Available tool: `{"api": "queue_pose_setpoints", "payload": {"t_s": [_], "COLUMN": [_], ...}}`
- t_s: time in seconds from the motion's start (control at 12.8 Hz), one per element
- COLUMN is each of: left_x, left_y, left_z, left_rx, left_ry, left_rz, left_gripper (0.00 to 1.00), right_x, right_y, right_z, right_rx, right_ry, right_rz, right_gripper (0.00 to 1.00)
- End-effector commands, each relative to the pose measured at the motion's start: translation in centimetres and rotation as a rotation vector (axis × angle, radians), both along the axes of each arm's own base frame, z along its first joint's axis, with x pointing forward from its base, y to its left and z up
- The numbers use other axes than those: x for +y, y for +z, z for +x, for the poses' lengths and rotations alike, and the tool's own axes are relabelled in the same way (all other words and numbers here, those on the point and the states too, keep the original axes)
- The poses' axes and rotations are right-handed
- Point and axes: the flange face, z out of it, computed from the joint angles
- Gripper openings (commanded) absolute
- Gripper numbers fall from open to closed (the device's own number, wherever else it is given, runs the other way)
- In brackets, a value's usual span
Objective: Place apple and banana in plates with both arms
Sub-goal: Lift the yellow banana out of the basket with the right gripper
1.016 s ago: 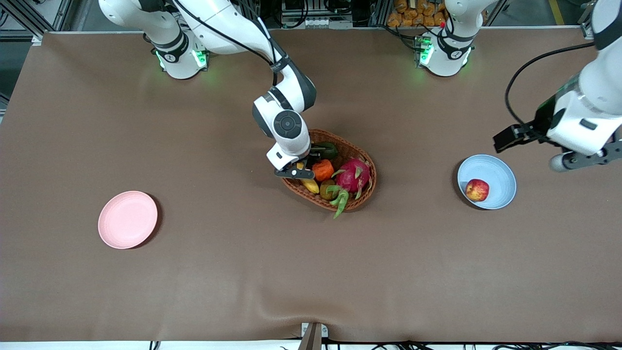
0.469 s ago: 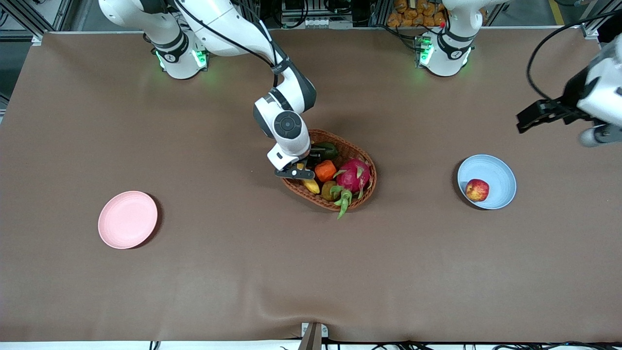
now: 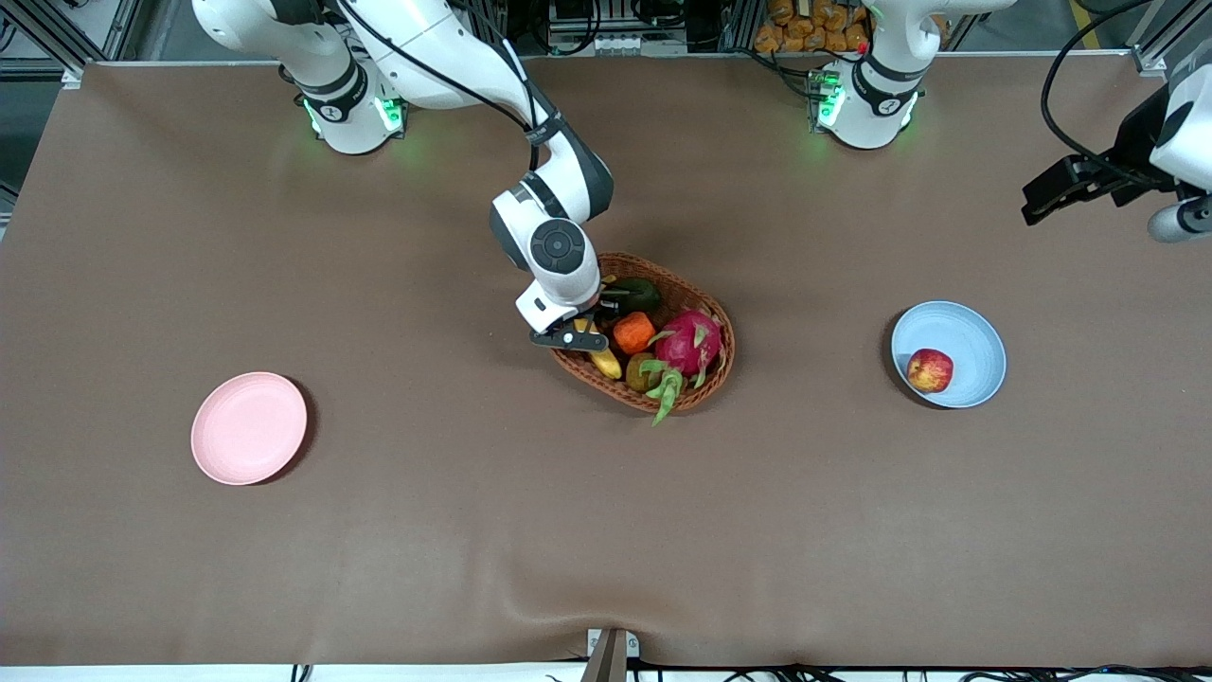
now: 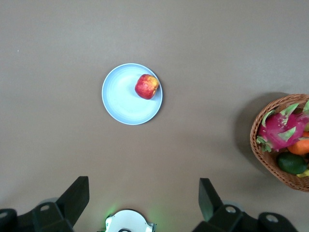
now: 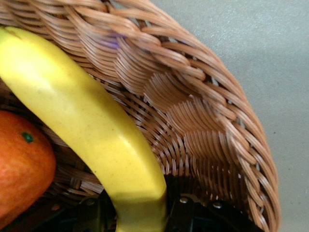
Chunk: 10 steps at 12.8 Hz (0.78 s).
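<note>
The apple (image 3: 930, 369) lies in the light blue plate (image 3: 975, 332) toward the left arm's end of the table; the left wrist view shows the apple (image 4: 147, 86) on that plate (image 4: 123, 99) from high up. My left gripper (image 4: 142, 193) hangs open and empty above the table, well clear of the plate. The banana (image 3: 604, 361) lies in the wicker basket (image 3: 705, 388). My right gripper (image 3: 579, 333) reaches into the basket and is shut on the banana (image 5: 96, 130), one finger on each side. The pink plate (image 3: 249, 428) sits bare toward the right arm's end.
The basket (image 5: 193, 111) also holds a pink dragon fruit (image 3: 689, 343), an orange fruit (image 3: 632, 332), a dark green fruit (image 3: 636, 294) and a brownish one (image 3: 642, 371). Brown cloth covers the table (image 3: 606, 530).
My right gripper has closed its fingers onto the banana in the basket. The left arm has drawn up and away from the blue plate toward the table's end.
</note>
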Motion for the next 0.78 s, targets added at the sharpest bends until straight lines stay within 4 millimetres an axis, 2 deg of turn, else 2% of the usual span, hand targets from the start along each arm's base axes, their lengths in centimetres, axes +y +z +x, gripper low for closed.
{"api": "queue_pose_setpoints", "payload": {"t_s": [0.0,0.16,0.39,0.47,0.7], "left_x": [0.0,-0.2,0.6,0.6,0.3], "left_y": [0.8,1.3,1.4,1.5,1.5], "left_z": [-2.3,-2.8,-2.8,-2.9,-2.3], "left_rx": [-0.031,-0.04,-0.047,-0.048,-0.078], "left_ry": [-0.004,-0.006,0.009,0.009,0.009], "left_rz": [-0.03,-0.042,-0.046,-0.044,-0.044], "left_gripper": [1.0,1.0,1.0,1.0,1.0], "right_x": [1.1,1.0,0.4,-0.1,-3.0], "right_y": [-0.4,3.1,9.0,10.1,11.0], "right_z": [-0.2,0.5,2.9,3.7,5.7], "right_rx": [-0.023,-0.01,0.014,0.029,0.033], "right_ry": [-0.013,-0.012,-0.007,-0.008,0.047], "right_rz": [0.03,0.041,0.051,0.043,0.034], "right_gripper": [0.0,0.0,0.0,0.0,0.0]}}
